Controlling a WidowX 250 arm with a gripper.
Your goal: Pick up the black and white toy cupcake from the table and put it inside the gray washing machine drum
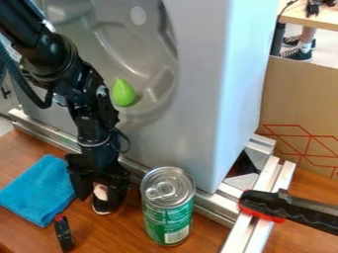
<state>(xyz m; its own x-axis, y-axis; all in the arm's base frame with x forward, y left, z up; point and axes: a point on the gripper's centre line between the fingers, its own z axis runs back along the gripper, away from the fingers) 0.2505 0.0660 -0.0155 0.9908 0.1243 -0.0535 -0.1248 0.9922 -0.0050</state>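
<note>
Dark, pale-rimmed object (102, 206) — at the gripper (100, 195), just left of the can (167, 207) — gripper open; its hold: can't tell.

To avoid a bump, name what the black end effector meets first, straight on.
Likely the small dark, white-rimmed object right by the end effector, then the brown wooden tabletop; depth is unclear.

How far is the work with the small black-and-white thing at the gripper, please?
Done: the gripper has reached the small thing, low at the table, between the cloth and the can. I see no finished result beyond that.
In hand: the gripper is open at the small thing, though whether it is held I cannot tell.
Left: any lift well clear of the table looks not yet done; the rest I cannot judge.
</note>
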